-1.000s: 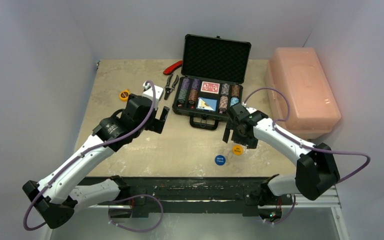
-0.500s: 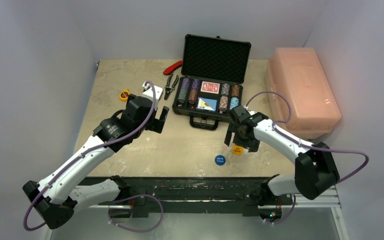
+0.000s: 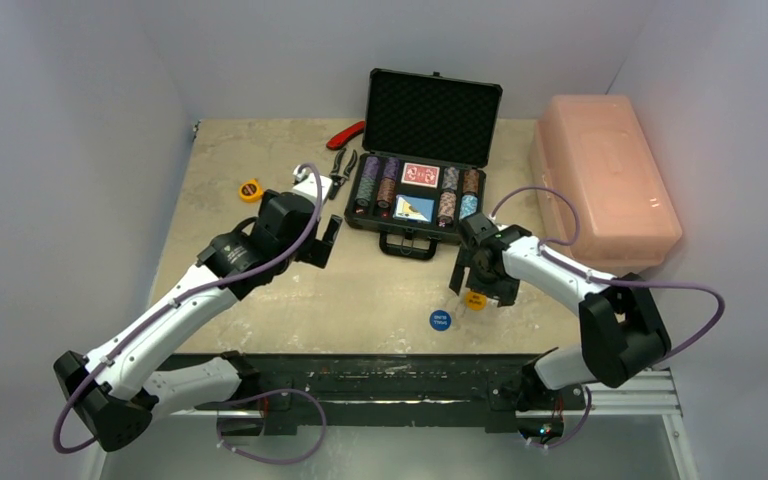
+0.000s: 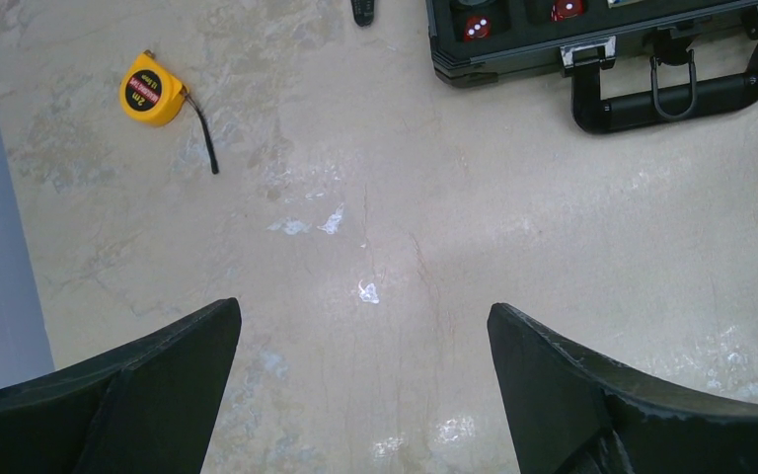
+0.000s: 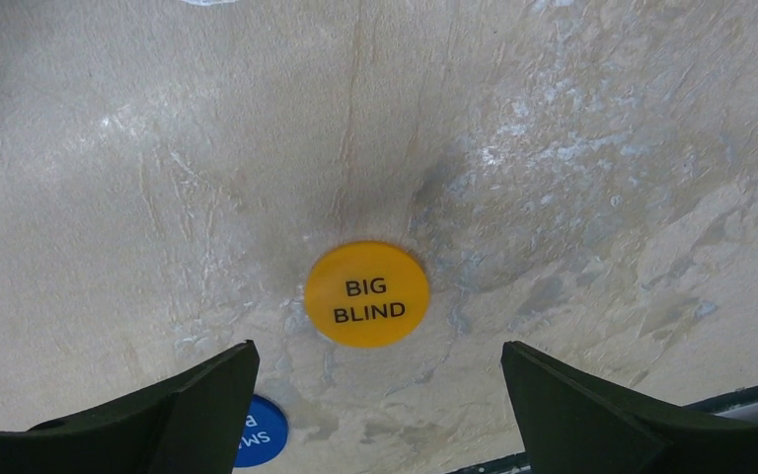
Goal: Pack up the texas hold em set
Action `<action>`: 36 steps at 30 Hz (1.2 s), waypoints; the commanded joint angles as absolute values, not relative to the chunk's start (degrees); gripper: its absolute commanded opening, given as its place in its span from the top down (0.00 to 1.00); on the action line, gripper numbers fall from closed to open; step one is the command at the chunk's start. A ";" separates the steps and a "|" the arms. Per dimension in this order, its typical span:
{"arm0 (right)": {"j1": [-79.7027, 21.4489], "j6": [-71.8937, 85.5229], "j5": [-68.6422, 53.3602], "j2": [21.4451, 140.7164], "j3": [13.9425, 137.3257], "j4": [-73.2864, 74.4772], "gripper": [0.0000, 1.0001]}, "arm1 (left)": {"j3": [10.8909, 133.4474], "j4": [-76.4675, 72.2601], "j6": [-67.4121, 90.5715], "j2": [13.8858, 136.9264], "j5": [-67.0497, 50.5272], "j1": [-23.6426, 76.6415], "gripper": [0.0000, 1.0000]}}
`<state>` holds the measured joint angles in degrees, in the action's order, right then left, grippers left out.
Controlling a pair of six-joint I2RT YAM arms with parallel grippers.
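beige table (image 3: 260,150), right tool (image 5: 378,348) spread wide over orange disc (image 5: 366,293), holding nothing, left tool (image 4: 363,304) released

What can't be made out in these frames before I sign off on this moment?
Right wrist view: the blue disc is cut off by a finger of the right gripper; its lettering is mostly hidden.
Left wrist view: the top edge cuts the briefcase; only its front wall, handle and two red dice show.
Top view: the orange disc lettering is too small to read.
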<state>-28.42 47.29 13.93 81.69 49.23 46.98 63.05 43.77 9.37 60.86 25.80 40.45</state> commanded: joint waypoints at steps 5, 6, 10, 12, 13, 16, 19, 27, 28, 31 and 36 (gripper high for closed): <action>-26.96 45.85 13.07 82.10 47.95 43.06 0.05 | 63.27 41.91 8.70 61.38 26.11 40.07 0.04; -26.88 45.66 12.75 82.06 47.72 42.42 0.06 | 63.28 41.85 8.64 61.49 26.03 40.04 0.05; -26.56 45.06 11.72 82.38 46.98 40.62 0.12 | 63.33 41.96 8.66 61.64 26.09 40.01 0.05; -26.46 44.68 11.40 82.65 46.69 39.93 0.13 | 63.28 41.95 8.52 61.62 26.19 40.00 0.05; -26.28 44.46 11.37 82.74 46.48 39.64 0.14 | 63.34 42.00 8.53 61.62 26.19 40.00 0.05; -26.02 44.04 10.90 82.96 46.14 38.66 0.19 | 63.30 41.94 8.40 61.63 26.31 40.00 0.05; -25.71 43.95 10.72 83.42 45.67 37.96 0.23 | 63.37 41.96 8.41 61.62 26.37 40.01 0.05; -25.41 44.19 10.58 84.37 43.94 36.14 0.27 | 63.28 42.04 8.39 61.62 26.55 39.99 0.06; -25.48 44.21 10.56 84.37 43.77 36.00 0.27 | 63.28 42.07 8.35 61.61 26.54 39.99 0.06; -25.35 44.25 10.72 84.54 43.27 35.78 0.28 | 63.28 42.01 8.35 61.59 26.62 40.05 0.06; -25.40 44.14 10.72 84.73 43.14 35.96 0.29 | 63.28 42.18 8.26 61.53 26.81 40.07 0.06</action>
